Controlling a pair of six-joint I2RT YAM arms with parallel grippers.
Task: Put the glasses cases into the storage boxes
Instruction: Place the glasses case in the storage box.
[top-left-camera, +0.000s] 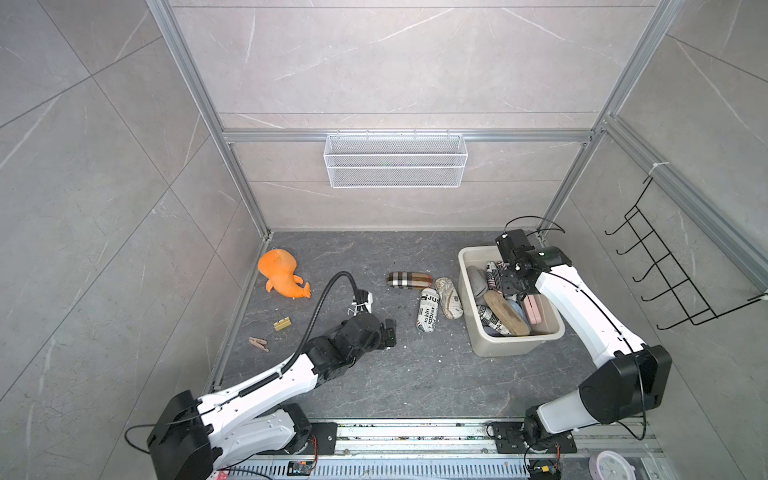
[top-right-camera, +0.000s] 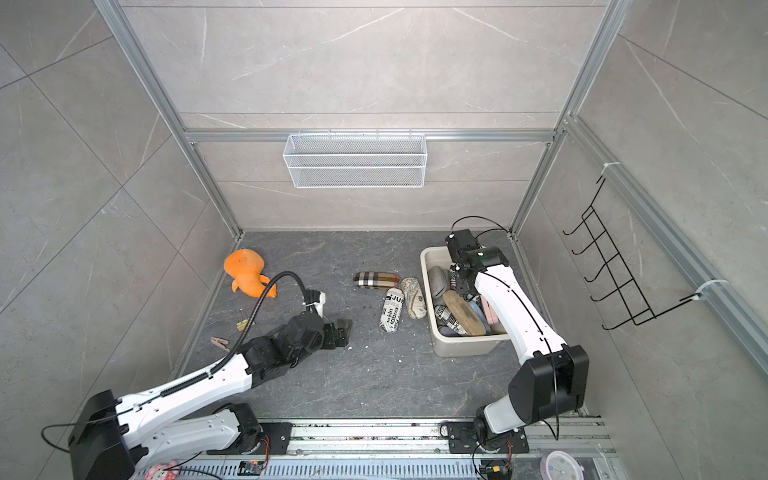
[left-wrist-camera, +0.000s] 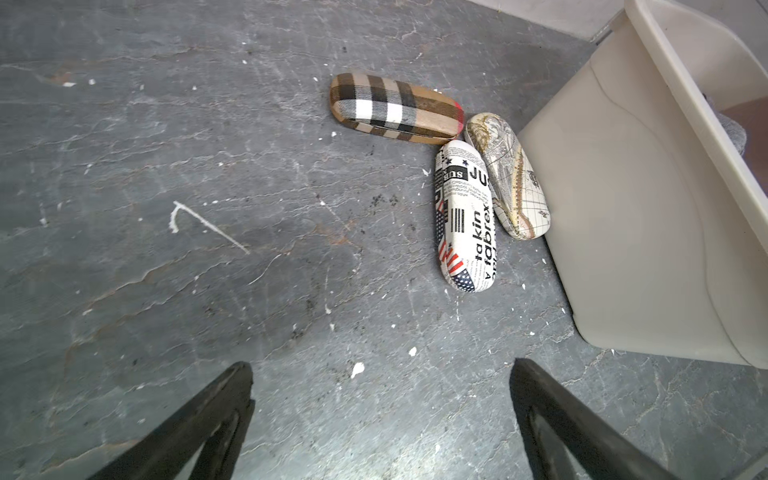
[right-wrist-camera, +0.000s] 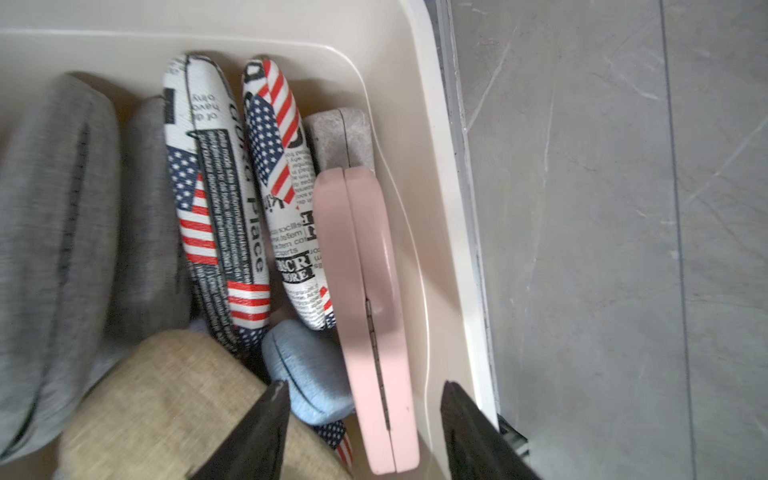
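Three glasses cases lie on the dark floor just left of the cream storage box (top-left-camera: 515, 351) (left-wrist-camera: 623, 208): a plaid case (top-left-camera: 409, 279) (left-wrist-camera: 397, 109), a newspaper-print case (top-left-camera: 428, 309) (left-wrist-camera: 465, 216) and a map-print case (top-left-camera: 449, 298) (left-wrist-camera: 509, 176). The box holds several cases: grey, tan, blue and newspaper-print. A pink case (right-wrist-camera: 370, 311) stands on edge along its right wall (right-wrist-camera: 440, 166). My right gripper (right-wrist-camera: 365, 384) (top-left-camera: 513, 291) hangs over the box, open, its fingers astride the pink case without touching it. My left gripper (left-wrist-camera: 382, 365) (top-left-camera: 388, 332) is open and empty over bare floor, left of the three cases.
An orange plush toy (top-left-camera: 282, 274) lies at the back left, with a yellow clip (top-left-camera: 282, 323) and a wooden clothespin (top-left-camera: 258, 344) near it. A white wire basket (top-left-camera: 395, 160) hangs on the back wall. A black wire rack (top-left-camera: 665, 270) hangs on the right wall.
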